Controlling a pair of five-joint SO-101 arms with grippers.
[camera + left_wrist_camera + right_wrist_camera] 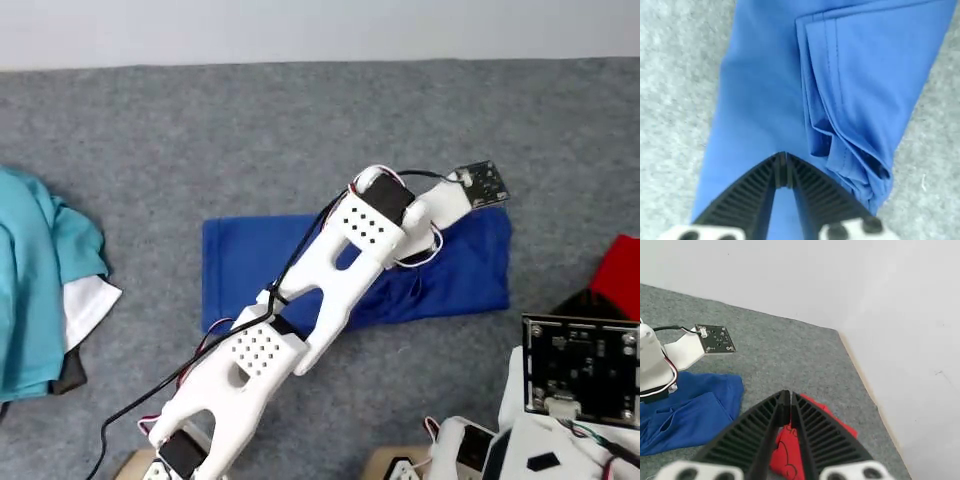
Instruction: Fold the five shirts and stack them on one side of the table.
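A blue shirt (250, 270) lies flat at the centre of the grey table (300, 130), already narrowed to a band whose long axis runs from the left of the frame to the right. The left arm stretches across it from the lower left, its wrist over the band's right-hand end. Seen from that wrist, the left gripper (783, 172) hangs just above the blue cloth with its jaws pressed together; whether they nip any fabric cannot be told. Bunched pleats of a tucked-in layer (840, 125) lie just beside the tips, along the band's length. The next fold likely turns on this: the left gripper is over the end of the band, while the right gripper (788, 407), also clenched and holding nothing, sits well apart at the lower right. It hangs above a crumpled red shirt (622, 265) at the right edge. A teal shirt (30, 290) is heaped at the far left edge.
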